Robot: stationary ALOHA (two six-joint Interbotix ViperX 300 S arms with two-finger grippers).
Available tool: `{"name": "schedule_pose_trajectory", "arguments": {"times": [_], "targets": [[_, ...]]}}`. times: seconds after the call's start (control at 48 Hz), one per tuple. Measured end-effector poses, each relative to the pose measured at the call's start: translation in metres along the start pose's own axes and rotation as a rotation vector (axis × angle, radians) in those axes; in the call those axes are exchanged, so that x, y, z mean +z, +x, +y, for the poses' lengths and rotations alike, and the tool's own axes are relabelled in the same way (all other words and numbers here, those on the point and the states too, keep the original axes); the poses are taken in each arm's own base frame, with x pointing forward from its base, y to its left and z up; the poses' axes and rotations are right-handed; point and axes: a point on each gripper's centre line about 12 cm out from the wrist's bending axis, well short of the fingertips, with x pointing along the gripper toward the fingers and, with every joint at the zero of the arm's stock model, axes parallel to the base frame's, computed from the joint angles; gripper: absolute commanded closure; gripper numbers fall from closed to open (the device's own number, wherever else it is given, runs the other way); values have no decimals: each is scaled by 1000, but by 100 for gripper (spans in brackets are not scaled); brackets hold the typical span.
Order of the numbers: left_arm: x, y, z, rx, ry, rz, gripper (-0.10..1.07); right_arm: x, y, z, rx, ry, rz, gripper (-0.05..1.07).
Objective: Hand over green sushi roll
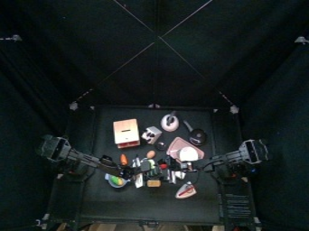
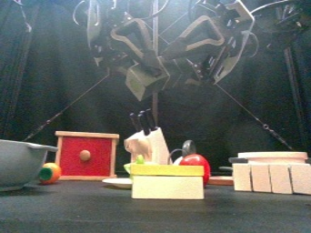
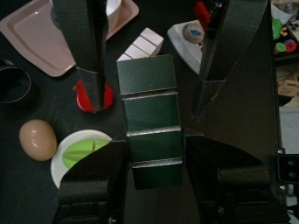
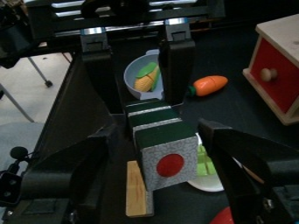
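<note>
Roll-to-fingers relation: green sushi roll [image 1: 117,181] is held in the air by the L gripper. It's a long dark-green block. L gripper [image 3: 149,61] is the one holding it. It hangs high above the clutter w/ fingers part shut and the roll btwn them. In its wrist view the roll [image 3: 79,150] lies between the jaws. It's the dark green segmented block [image 3: 152,114].

R gripper [image 4: 138,52] is also raised, fingers apart, empty, over mid-table, at the roll's other end.

Surface is flat, matte black. Room is tight, w/ toys crowding the table, but the L already has the roll, so prob. the R closes on it next.
</note>
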Motion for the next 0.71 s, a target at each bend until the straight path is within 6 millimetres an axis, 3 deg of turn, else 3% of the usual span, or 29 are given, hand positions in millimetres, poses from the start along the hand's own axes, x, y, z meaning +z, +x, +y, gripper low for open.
{"name": "schedule_pose_trajectory", "arguments": {"times": [0.354, 0.521, 0.708], "targets": [[-1, 2, 1, 5, 5, 6, 50, 3, 2, 2, 6, -2, -2, 41], [-2, 2, 1, 7, -1, 8, 45, 1, 2, 2, 6, -4, 4, 43], [-1, 2, 2, 7, -2, 7, 24, 1, 2, 2, 6, -5, 4, 43]]}}
